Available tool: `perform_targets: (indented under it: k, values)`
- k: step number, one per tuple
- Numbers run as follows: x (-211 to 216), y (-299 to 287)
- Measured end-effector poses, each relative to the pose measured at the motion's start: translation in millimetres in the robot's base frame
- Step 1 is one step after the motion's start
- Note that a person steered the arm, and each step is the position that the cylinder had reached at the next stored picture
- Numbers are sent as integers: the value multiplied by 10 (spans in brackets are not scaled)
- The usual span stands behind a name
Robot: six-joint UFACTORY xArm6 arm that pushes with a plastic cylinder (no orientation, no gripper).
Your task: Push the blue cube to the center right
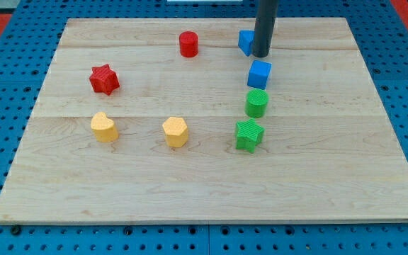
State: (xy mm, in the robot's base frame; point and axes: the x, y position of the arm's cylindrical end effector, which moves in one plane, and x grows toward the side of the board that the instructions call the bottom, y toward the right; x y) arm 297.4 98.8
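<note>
No claw on this arm to spread or press together: only a dark rod, ending in my tip [261, 55], down on the surface [331, 177] near the top edge, a little right of the middle.

Blue cube [258, 74] just beside my tip, on the side toward the bottom edge, almost straight below it in the view. Whether touching or a hair apart, cannot tell. A second blue block [244, 41] close on the tip's upper left, partly hidden behind the rod, shape not clear.

Goal at the middle of the right edge, well apart from the cube and off to its right, slightly lower. So wrong side for the shove: from here, a push would likely drive the cube toward the bottom edge, straight into the green cylinder [256, 103] just below it, with the green star-like block [248, 134] next in line.

Probably needed first: round to the cube's left face, passing between the two blue blocks without nudging either, then a push rightward across the bare run of wood to the right edge.

Red cylinder [188, 44], red star [104, 78] and two yellow blocks [104, 127] [176, 132] all leftward, out of the way.
</note>
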Motion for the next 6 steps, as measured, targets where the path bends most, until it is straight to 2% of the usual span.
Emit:
perform_targets:
  k: [2, 3, 4, 5, 6]
  values:
    - [264, -306]
    - [661, -9]
    - [1117, 49]
    - [1351, 90]
    - [965, 221]
